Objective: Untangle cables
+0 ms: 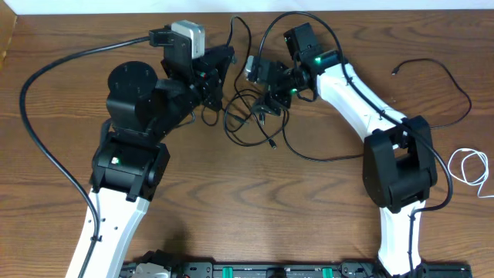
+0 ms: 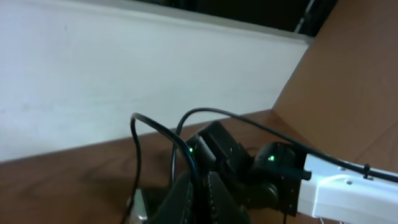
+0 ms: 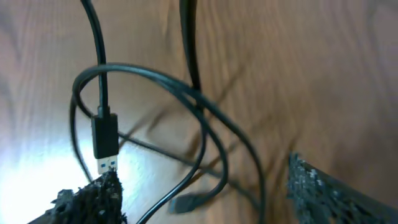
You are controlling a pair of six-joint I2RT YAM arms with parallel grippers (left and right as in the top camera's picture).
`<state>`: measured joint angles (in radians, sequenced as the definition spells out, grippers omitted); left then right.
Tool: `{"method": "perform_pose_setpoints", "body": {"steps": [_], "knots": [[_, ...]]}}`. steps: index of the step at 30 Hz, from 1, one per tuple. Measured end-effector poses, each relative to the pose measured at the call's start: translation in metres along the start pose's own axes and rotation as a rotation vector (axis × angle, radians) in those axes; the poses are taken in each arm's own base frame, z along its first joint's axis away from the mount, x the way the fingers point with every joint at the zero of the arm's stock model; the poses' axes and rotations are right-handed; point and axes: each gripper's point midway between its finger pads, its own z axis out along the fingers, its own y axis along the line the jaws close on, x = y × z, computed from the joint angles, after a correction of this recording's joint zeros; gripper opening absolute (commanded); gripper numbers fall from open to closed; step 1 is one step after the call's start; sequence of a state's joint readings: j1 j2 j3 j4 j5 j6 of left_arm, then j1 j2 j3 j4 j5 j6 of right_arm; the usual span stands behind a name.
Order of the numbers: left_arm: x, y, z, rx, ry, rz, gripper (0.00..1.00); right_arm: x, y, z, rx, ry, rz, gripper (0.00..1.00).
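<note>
Left gripper (image 2: 200, 193) seems clenched on one cord of the black cables (image 1: 251, 116); right gripper (image 3: 202, 186) is released, its fingers wide apart over them.
The knot near the middle of the far edge looks mostly unsolved; a white cable (image 1: 467, 166) lies apart by the right edge.

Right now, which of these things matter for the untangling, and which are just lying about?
Job: tangled black cables, their USB plug, white cable off at the right edge.
Just lying about: thick arm cable, table, wall.
</note>
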<state>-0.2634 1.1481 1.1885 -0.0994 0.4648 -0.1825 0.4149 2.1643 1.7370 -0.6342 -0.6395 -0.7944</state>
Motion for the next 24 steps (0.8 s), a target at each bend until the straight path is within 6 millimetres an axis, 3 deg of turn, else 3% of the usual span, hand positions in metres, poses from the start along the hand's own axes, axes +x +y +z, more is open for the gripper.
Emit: {"method": "perform_pose_setpoints", "body": {"steps": [7, 14, 18, 24], "knots": [[0.007, -0.002, 0.000, 0.012, 0.028, -0.011, 0.07, -0.011, -0.006, 0.009, 0.047, -0.044, -0.075, 0.91], [-0.002, -0.028, -0.002, 0.157, 0.007, 0.002, 0.07, -0.027, -0.007, 0.015, 0.070, -0.085, -0.133, 0.87], [-0.008, -0.039, -0.004, 0.217, -0.012, -0.008, 0.08, -0.030, -0.004, 0.019, 0.062, -0.090, -0.146, 0.81], [-0.010, -0.044, -0.006, 0.248, -0.014, -0.032, 0.08, -0.022, 0.004, 0.038, 0.031, -0.075, -0.150, 0.61]]}}
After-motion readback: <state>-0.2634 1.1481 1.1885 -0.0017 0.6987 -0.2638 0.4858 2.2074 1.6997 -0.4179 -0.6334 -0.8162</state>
